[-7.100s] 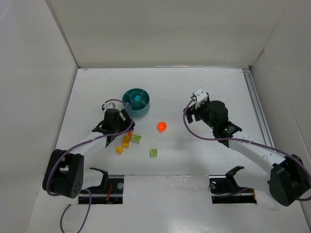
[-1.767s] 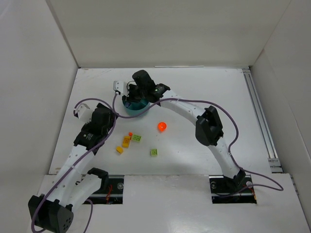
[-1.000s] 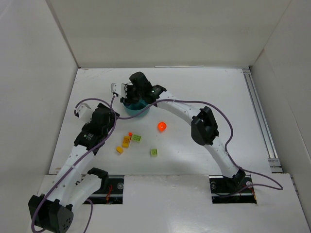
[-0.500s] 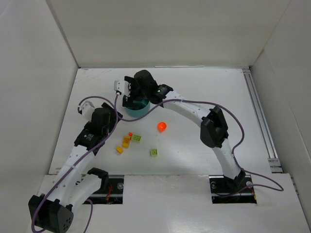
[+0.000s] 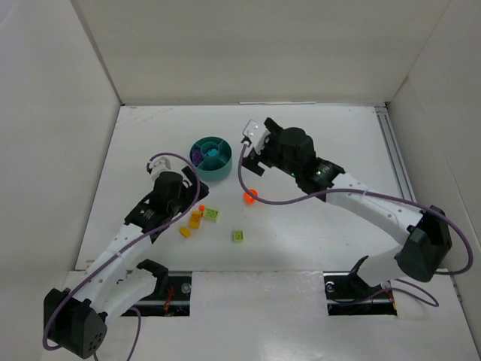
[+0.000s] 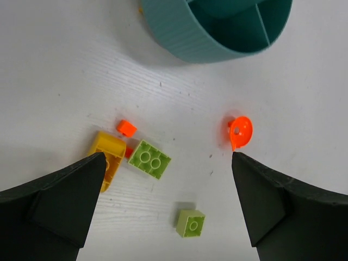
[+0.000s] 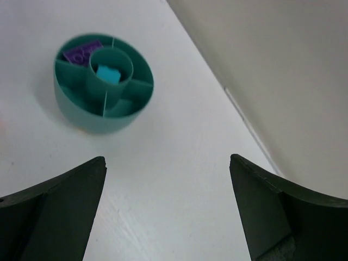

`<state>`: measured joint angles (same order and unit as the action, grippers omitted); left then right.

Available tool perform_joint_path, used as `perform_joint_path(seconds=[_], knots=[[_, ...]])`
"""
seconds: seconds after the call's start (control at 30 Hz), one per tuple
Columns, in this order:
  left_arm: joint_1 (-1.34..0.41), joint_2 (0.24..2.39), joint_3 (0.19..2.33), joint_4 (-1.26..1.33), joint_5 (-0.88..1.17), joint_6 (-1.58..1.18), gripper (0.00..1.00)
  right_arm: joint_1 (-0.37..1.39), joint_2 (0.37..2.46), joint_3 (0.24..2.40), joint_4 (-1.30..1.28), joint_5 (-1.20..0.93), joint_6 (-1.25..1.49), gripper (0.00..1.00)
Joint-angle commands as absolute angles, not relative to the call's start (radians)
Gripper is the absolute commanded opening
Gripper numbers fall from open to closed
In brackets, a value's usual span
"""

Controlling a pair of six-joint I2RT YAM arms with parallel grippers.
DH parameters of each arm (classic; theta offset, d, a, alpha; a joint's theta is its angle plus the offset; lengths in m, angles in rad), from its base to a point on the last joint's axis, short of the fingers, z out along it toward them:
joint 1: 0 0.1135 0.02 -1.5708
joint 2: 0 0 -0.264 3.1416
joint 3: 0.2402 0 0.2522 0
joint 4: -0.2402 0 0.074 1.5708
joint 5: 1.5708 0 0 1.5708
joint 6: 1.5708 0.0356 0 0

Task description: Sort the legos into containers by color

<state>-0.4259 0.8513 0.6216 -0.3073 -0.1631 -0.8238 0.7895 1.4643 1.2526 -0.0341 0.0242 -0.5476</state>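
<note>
A purple brick lies in one wedge of the dish, a teal brick in its centre well, loose bricks near it below the left gripper, and the right gripper is nearby, both spread wide and empty.

Your left arm, white links with black joints and a purple cable looped along it, reached forward from its base and angled to the right. The black two-finger left tool pointed down, jaws spread wide and holding nothing. Your right arm stretched forward and far over to the left. The black right tool also stood wide apart, gripping nothing.
</note>
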Motion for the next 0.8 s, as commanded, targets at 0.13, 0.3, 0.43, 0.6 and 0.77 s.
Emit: perform_joint_path(seconds=[0.13, 0.3, 0.43, 0.6, 0.77], knots=[[-0.518, 0.916, 0.603, -0.392, -0.283, -0.88, 1.0, 0.781, 1.325, 0.983, 0.028, 0.098, -0.436, 1.0], [-0.518, 0.985, 0.614, -0.439, -0.348, -0.939, 0.95, 0.77, 1.315, 0.917, 0.028, 0.089, -0.426, 1.0], [-0.518, 0.97, 0.54, -0.342, -0.348, -0.891, 0.95, 0.752, 1.305, 0.908, 0.028, 0.043, -0.426, 0.99], [-0.518, 0.936, 0.46, -0.218, -0.295, -0.851, 0.96, 0.752, 1.324, 0.928, 0.028, -0.014, -0.426, 0.99], [-0.518, 0.985, 0.43, -0.141, -0.261, -0.815, 0.96, 0.752, 1.324, 0.937, 0.037, -0.046, -0.426, 0.97]])
